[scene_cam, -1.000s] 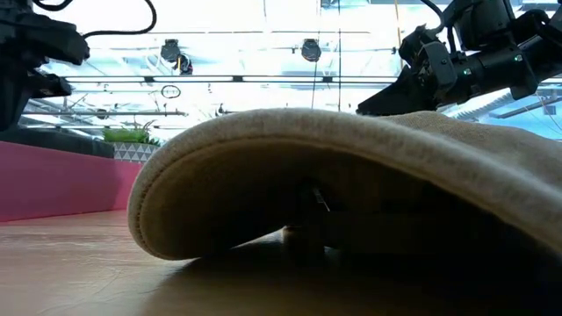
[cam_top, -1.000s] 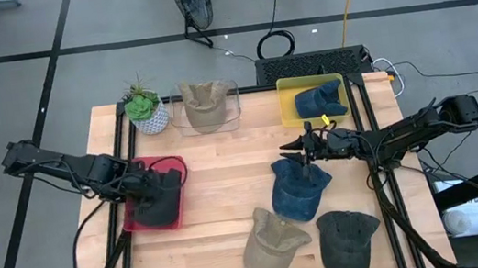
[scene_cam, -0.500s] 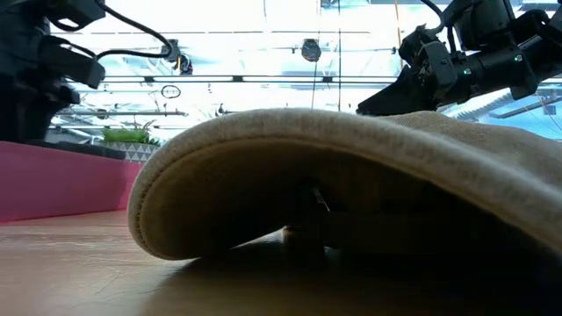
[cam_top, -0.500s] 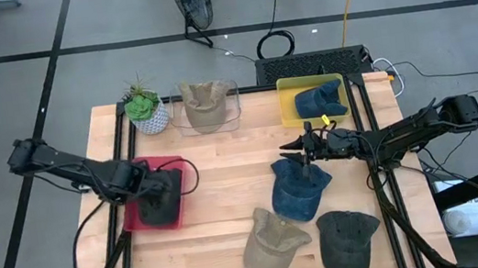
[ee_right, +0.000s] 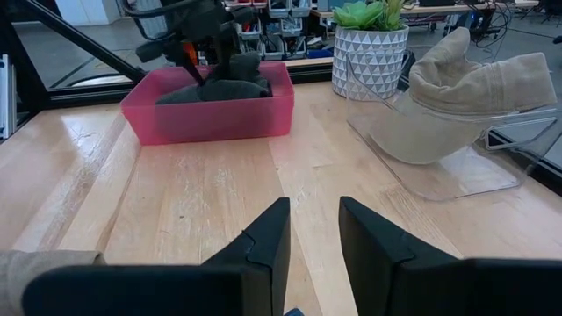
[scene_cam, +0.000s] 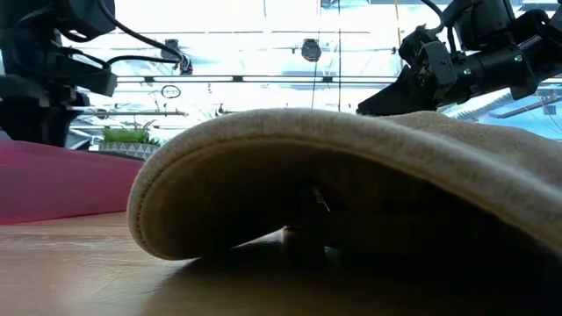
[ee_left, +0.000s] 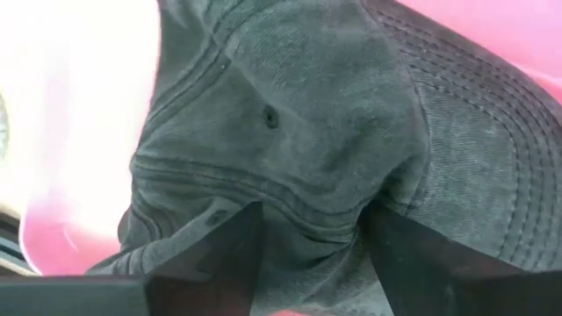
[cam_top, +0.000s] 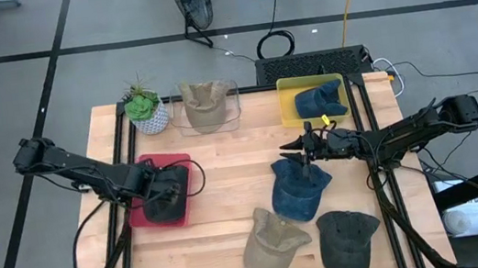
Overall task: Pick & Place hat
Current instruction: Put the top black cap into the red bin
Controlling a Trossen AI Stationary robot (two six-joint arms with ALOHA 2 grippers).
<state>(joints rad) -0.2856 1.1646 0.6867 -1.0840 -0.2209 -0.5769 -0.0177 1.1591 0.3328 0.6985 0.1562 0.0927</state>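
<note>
Red bin (cam_top: 145, 213) at nine o'clock holds the dark hat (cam_top: 167, 204), my left claw (cam_top: 168, 191) spread open over it, so I judge placement done; next, lift clear.

A dark grey cap (cam_top: 168, 204) lies crumpled in the red bin (cam_top: 143, 211) at the left of the frame. A blue cap (cam_top: 299, 191), a tan cap (cam_top: 270, 243) and another dark cap (cam_top: 346, 240) lie lower right.
</note>
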